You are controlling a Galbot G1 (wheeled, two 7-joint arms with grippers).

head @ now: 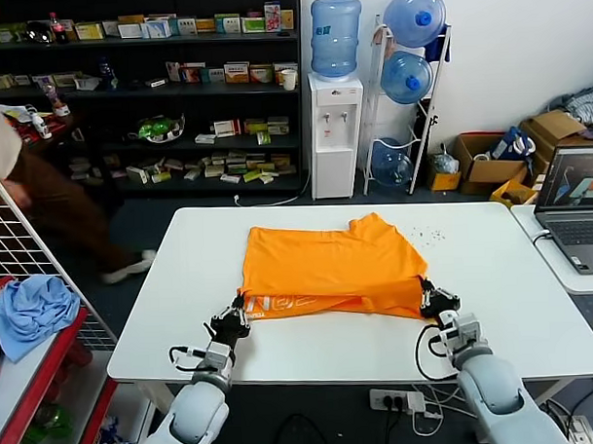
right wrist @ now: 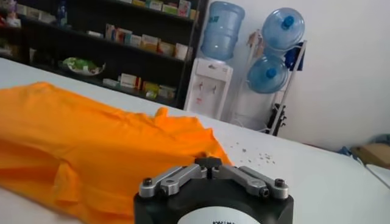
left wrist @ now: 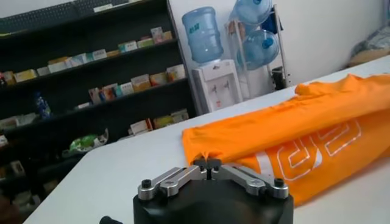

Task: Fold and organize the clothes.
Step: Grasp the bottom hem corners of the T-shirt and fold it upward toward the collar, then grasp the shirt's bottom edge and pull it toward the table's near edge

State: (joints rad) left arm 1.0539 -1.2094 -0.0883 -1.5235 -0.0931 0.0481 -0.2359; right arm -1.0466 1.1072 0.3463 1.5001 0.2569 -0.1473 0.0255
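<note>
Both grippers, left (head: 237, 313) and right (head: 431, 297), pinch the near corners of the folded orange T-shirt (head: 327, 265).

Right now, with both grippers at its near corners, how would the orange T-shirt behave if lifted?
Probably floppy: the orange T-shirt lies folded over itself with soft wrinkles, so it would likely sag between the left gripper and the right gripper. It looks thin and light, and may drag across the white table.

Grey arms, black cabled pincers (head: 229, 327)
</note>
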